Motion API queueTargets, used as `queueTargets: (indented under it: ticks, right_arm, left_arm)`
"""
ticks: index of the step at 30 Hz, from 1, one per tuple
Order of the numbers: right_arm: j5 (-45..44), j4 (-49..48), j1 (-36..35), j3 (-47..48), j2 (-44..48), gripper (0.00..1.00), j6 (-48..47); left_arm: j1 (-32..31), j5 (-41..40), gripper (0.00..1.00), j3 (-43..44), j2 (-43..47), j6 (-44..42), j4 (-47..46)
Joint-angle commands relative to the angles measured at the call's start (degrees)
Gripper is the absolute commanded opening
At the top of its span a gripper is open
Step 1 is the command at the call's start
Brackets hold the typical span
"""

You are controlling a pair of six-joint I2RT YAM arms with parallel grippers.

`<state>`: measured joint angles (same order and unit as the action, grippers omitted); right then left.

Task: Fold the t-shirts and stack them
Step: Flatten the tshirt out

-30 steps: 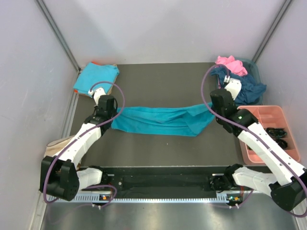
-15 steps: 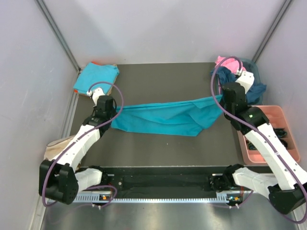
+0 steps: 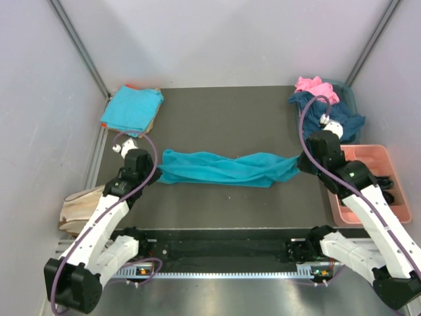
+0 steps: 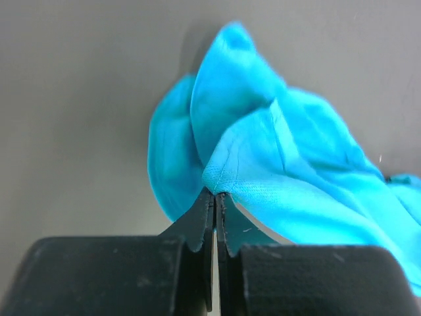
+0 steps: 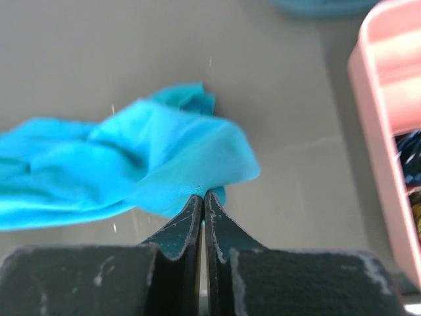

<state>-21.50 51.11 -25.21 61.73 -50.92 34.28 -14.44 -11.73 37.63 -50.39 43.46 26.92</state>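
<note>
A turquoise t-shirt [image 3: 227, 168] hangs stretched in a long bunched band between my two grippers over the dark mat. My left gripper [image 3: 155, 172] is shut on its left end [image 4: 217, 172], the cloth pinched at the fingertips. My right gripper [image 3: 301, 164] is shut on the right end [image 5: 197, 172]. A folded turquoise t-shirt [image 3: 132, 109] lies at the back left corner. A pink t-shirt [image 3: 316, 87] and a dark navy one [image 3: 342, 123] sit crumpled at the back right.
A pink compartment tray [image 3: 378, 161] with dark items stands at the right, close to my right arm; its rim [image 5: 375, 125] shows in the right wrist view. A beige cloth [image 3: 79, 204] lies off the mat at the left. Grey walls close in on both sides.
Both grippers have drawn toward the near edge with the t-shirt. The cloth has gone from a loose spread sheet to a narrower, tauter band.
</note>
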Motion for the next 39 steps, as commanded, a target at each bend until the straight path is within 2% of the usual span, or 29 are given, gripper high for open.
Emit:
queueTargets:
  ticks: [1,4,5,7,8,9,12,19,24,28,32,34,39]
  right_arm:
    - [6.5,3.3,0.7,-2.4,1.8,0.0,3.3]
    - [6.1,3.3,0.7,-3.2,2.0,0.0,3.6]
    - [5.9,3.1,0.7,-3.3,1.9,0.0,3.6]
    - [5.8,2.9,0.8,-3.8,1.8,0.0,3.6]
    - [5.8,2.4,0.7,-3.9,1.7,0.0,3.5]
    - [5.7,2.2,0.7,-4.2,1.5,0.0,3.5]
    - [5.6,1.3,0.7,-4.7,1.0,0.0,3.3]
    - [5.8,-1.4,0.7,-6.8,-0.1,0.0,3.1]
    - [6.5,-2.7,0.7,-7.3,-1.2,0.0,3.0]
    - [6.4,-3.4,0.7,-7.5,-1.4,0.0,2.8]
    - [6.6,-4.0,0.7,-7.7,-2.0,0.0,2.8]
    - [6.7,-4.2,0.7,-7.9,-2.3,0.0,2.8]
    - [7.3,-4.5,0.7,-8.6,-2.3,0.0,3.2]
  left_arm:
    - [0.1,7.4,0.0,-3.9,3.4,5.6,5.2]
    - [-0.1,9.8,0.0,-6.8,4.8,8.4,6.0]
    - [-0.1,10.7,0.05,-7.3,5.3,9.3,6.3]
    - [-0.2,10.8,0.28,-8.1,5.9,9.9,7.1]
    - [-0.3,10.7,0.44,-8.0,6.5,10.2,7.7]
    - [-0.3,9.7,0.53,-7.4,6.8,10.4,8.4]
    - [-0.3,6.7,0.68,-4.3,7.9,10.4,10.7]
    - [-0.3,-0.5,0.71,4.4,5.7,6.8,9.0]
    - [-0.3,-0.1,0.69,3.8,0.7,4.8,0.0]
    - [-0.3,0.1,0.63,2.7,-3.5,3.3,-3.8]
    - [-0.3,2.1,0.46,0.3,-7.2,2.1,-9.1]
    - [-0.3,3.5,0.42,0.3,-9.0,1.5,-10.2]
    - [-0.7,4.8,0.37,-1.1,-11.6,-0.7,-13.9]
